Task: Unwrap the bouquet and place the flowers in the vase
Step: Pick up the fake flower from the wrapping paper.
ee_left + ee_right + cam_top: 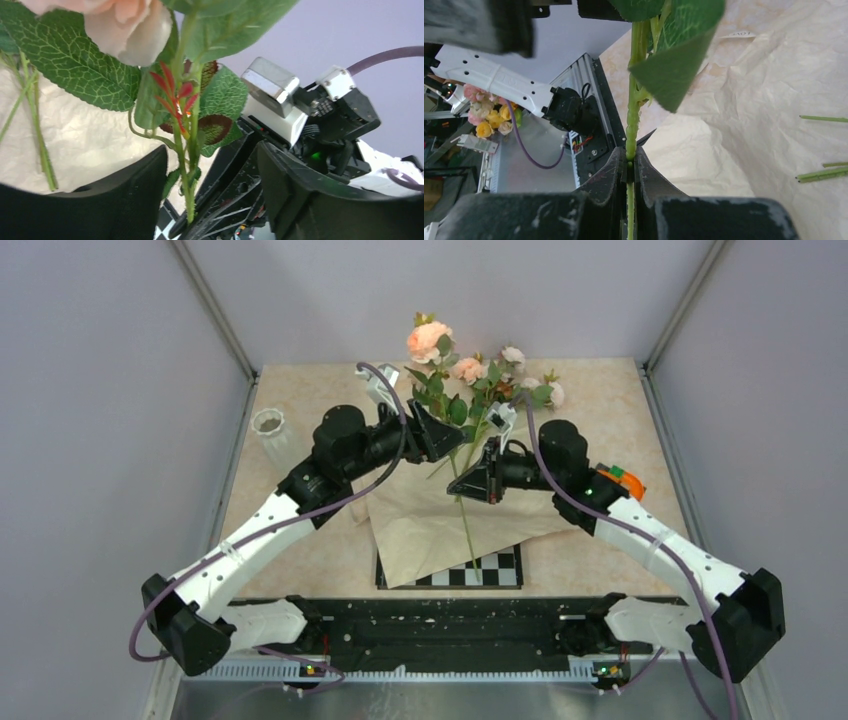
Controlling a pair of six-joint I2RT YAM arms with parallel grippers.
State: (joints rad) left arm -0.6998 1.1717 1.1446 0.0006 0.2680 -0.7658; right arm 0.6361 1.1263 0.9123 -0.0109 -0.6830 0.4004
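Observation:
The wrapping paper [430, 525] lies spread flat on the table. My right gripper [464, 487] is shut on one green stem [631, 135] of the flowers [470, 370] and holds it above the paper. The stem runs up to leaves and a peach rose [125, 25]. My left gripper [211, 150] stands open around the same stem [186, 170], higher up, and its fingers [130, 190] are clear of it. Other blooms [512, 360] lie at the paper's far end. The white ribbed vase [271, 434] stands upright at the left, apart from both grippers.
Loose green stems [824, 172] lie on the paper to the right of the held one. A checkerboard card [495, 571] pokes out under the paper's near edge. An orange scrap [626, 480] sits behind the right arm. Walls close the table on three sides.

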